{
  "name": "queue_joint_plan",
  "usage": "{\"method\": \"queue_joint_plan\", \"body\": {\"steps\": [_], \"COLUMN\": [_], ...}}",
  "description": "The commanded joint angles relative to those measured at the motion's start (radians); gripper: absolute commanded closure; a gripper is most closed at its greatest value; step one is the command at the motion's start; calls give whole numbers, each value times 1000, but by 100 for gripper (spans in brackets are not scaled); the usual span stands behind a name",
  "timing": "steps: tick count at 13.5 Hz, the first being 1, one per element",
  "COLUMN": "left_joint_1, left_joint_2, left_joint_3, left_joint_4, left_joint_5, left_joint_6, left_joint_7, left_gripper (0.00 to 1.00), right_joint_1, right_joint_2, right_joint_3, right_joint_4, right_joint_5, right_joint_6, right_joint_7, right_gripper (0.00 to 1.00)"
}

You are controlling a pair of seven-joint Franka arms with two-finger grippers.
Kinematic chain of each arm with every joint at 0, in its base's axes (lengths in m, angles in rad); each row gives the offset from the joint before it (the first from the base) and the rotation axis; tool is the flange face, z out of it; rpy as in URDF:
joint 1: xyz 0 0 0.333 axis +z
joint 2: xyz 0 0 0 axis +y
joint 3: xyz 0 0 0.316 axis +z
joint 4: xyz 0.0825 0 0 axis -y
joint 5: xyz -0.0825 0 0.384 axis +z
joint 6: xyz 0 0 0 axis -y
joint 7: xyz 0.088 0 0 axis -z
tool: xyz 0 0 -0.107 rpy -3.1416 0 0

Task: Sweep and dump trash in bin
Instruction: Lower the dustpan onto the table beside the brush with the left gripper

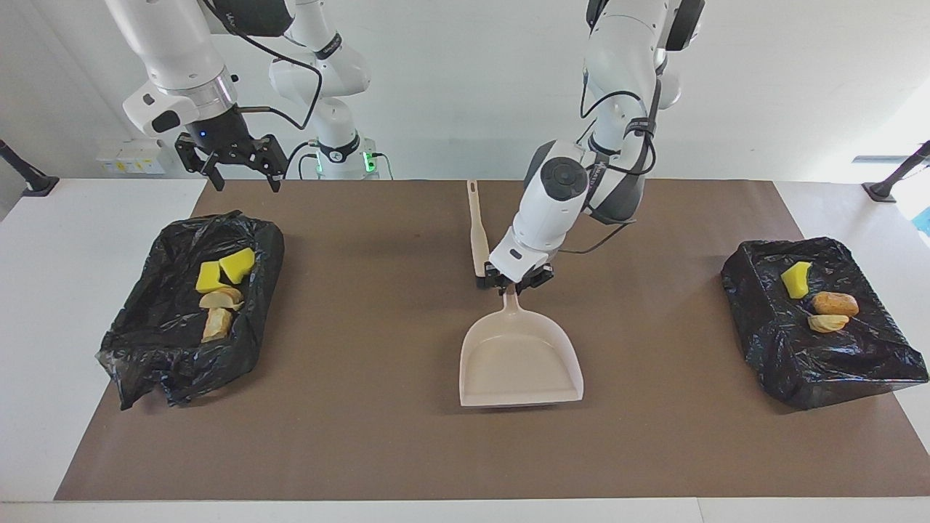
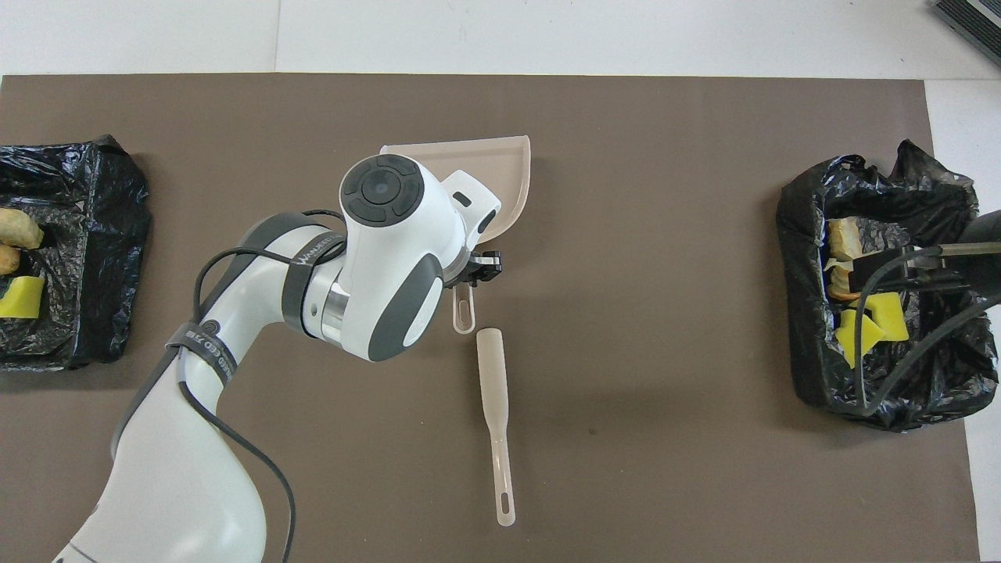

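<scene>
My left gripper (image 1: 517, 281) is shut on the handle of the beige dustpan (image 1: 519, 363), which sits low over the brown mat at mid-table and looks empty. In the overhead view my left arm covers part of the dustpan (image 2: 504, 168) and my left gripper (image 2: 471, 280). The beige brush (image 1: 477, 232) lies on the mat beside the gripper. The trash lies in two black-lined bins. Yellow sponge chunks (image 1: 225, 269) and bread pieces (image 1: 218, 312) are in the bin (image 1: 145, 341) at the right arm's end. A sponge chunk (image 1: 795, 280) and two bread pieces (image 1: 834, 303) are in the other bin (image 1: 857, 363). My right gripper (image 1: 245, 183) is open, waiting over the first bin's near edge.
The brown mat (image 1: 363, 436) covers most of the white table. The brush (image 2: 494, 391) lies with its handle toward the robots. The two bins (image 2: 938, 391) (image 2: 94, 258) stand at the two ends of the mat. No loose trash shows on the mat.
</scene>
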Motion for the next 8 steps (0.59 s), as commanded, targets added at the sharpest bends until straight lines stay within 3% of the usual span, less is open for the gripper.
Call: {"method": "queue_joint_plan", "body": {"steps": [1, 2, 8], "left_joint_1": [-25, -14, 47], "left_joint_2": [28, 19, -64], "left_joint_3": [19, 21, 47], "left_joint_4": [25, 33, 39], "left_joint_5": [9, 8, 14], "left_joint_6": [35, 33, -88], "left_joint_7": [-22, -27, -13], "left_gripper": [91, 1, 0], "right_joint_1": [-9, -9, -9], "right_joint_2": [-15, -15, -15], "right_joint_3": [2, 2, 2], "right_joint_4": [-18, -18, -18], "right_joint_5": [16, 16, 16], "right_joint_6": [5, 5, 5], "right_joint_7": [-3, -3, -3], "right_gripper": [0, 0, 0]}}
